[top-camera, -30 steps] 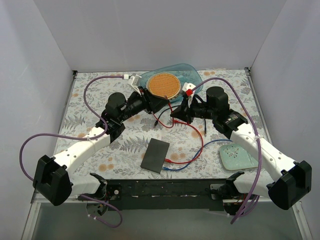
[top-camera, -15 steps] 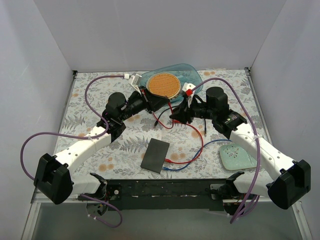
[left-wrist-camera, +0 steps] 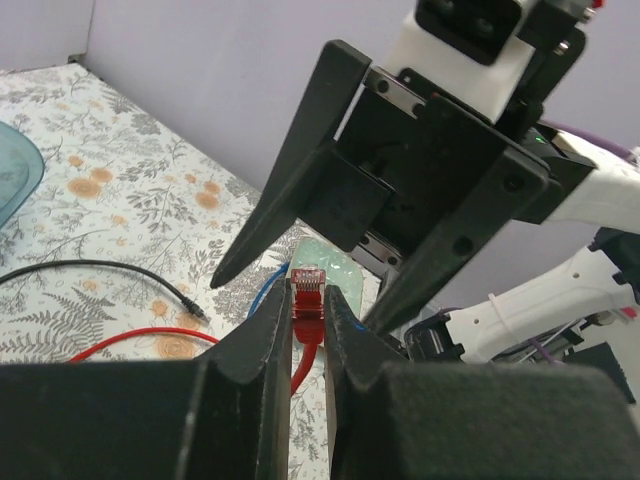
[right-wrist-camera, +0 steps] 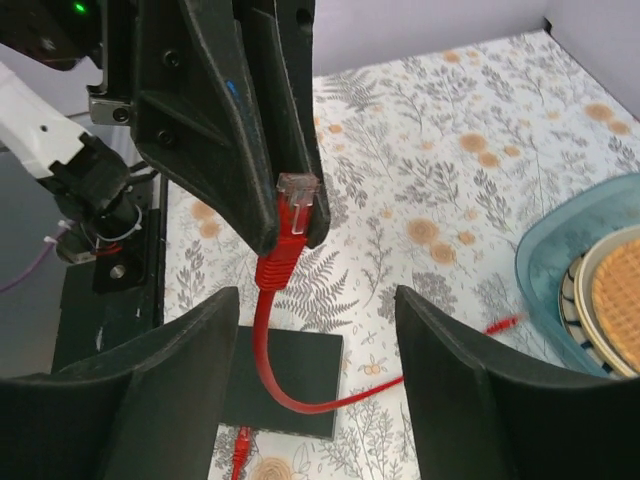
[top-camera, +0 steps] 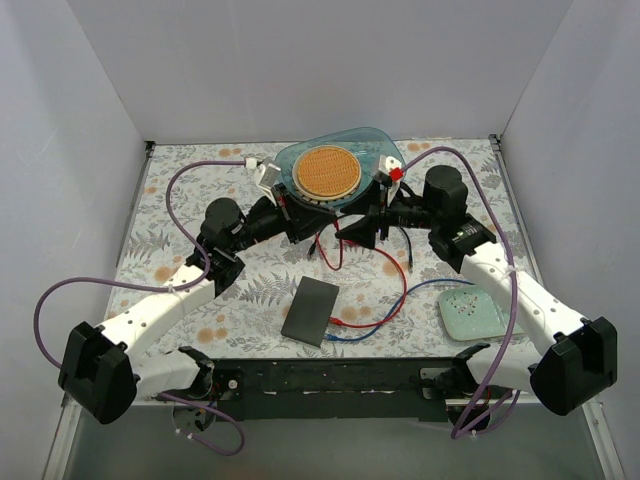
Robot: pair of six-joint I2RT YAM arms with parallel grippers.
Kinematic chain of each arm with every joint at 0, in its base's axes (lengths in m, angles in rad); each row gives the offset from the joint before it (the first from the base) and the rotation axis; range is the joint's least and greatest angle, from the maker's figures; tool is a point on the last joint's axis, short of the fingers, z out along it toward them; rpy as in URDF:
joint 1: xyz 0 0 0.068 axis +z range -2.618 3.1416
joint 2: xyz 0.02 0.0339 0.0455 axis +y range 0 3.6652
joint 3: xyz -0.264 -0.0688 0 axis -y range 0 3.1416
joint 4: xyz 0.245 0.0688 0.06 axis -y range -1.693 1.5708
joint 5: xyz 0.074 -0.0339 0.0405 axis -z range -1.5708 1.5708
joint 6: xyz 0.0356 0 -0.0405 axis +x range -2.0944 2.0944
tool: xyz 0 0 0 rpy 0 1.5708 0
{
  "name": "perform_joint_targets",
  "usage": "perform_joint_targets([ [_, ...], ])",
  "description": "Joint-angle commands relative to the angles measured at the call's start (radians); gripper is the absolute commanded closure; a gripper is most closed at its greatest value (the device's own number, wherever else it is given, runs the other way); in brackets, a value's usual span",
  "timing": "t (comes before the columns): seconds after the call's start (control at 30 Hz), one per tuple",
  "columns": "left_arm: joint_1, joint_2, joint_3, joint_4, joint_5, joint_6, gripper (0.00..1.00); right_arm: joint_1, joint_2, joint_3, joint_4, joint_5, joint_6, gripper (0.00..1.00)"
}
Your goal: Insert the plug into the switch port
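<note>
Top: switch (top-camera: 310,310) flat on floral table (top-camera: 170,205) near front edge, well apart from both arms; left gripper (top-camera: 320,229) and right gripper (top-camera: 347,232) tip to tip mid-table

Left wrist: left gripper pinched tight on red plug (left-wrist-camera: 307,283)

Right wrist: right gripper spread wide, holding nothing; plug just ahead, red cable (right-wrist-camera: 265,350) drooping below it

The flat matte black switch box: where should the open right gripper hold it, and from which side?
Probably across the two long edges of the flat matte black switch box, mid-length, coming down from above: it lies flat, so only its thin side walls give opposing faces.
</note>
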Motion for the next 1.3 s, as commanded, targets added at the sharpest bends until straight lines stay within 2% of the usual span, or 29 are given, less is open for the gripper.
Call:
perform_joint_targets([
  [0.0, 0.003, -0.079, -0.037, 0.065, 0.055, 0.027, 1.0, -0.029, 0.014, -0.003, 0.169, -0.187, 0.098, 0.33],
  [0.33, 0.002, -0.082, -0.052, 0.093, 0.069, 0.004, 1.0, -0.034, 0.037, -0.026, 0.295, -0.278, 0.227, 0.46],
  [0.8, 0.003, -0.061, -0.058, 0.143, 0.051, -0.036, 1.0, -0.031, 0.061, -0.054, 0.378, -0.279, 0.348, 0.7],
  [0.9, 0.003, -0.05, -0.057, 0.157, 0.055, -0.04, 1.0, -0.029, 0.063, -0.055, 0.384, -0.279, 0.359, 0.82],
  [0.93, 0.003, -0.045, -0.055, 0.157, 0.058, -0.042, 1.0, -0.029, 0.061, -0.055, 0.387, -0.275, 0.362, 0.92],
  [0.97, 0.003, -0.044, -0.055, 0.157, 0.057, -0.048, 1.0, -0.029, 0.06, -0.055, 0.388, -0.271, 0.366, 0.97],
  [1.1, 0.003, -0.044, -0.06, 0.149, 0.042, -0.054, 1.0, -0.028, 0.054, -0.062, 0.379, -0.227, 0.368, 0.99],
  [1.13, 0.003, -0.042, -0.06, 0.14, 0.035, -0.054, 0.92, -0.029, 0.051, -0.055, 0.344, -0.216, 0.351, 0.99],
  [1.17, 0.003, -0.047, -0.057, 0.125, 0.02, -0.05, 0.73, -0.029, 0.049, -0.045, 0.305, -0.206, 0.325, 0.99],
  [1.2, 0.003, -0.051, -0.046, 0.072, 0.0, -0.042, 0.43, -0.029, 0.049, -0.033, 0.251, -0.16, 0.292, 0.99],
  [1.27, 0.003, -0.088, -0.032, -0.002, -0.131, -0.033, 0.02, -0.029, 0.043, 0.013, 0.072, -0.105, 0.163, 0.99],
])
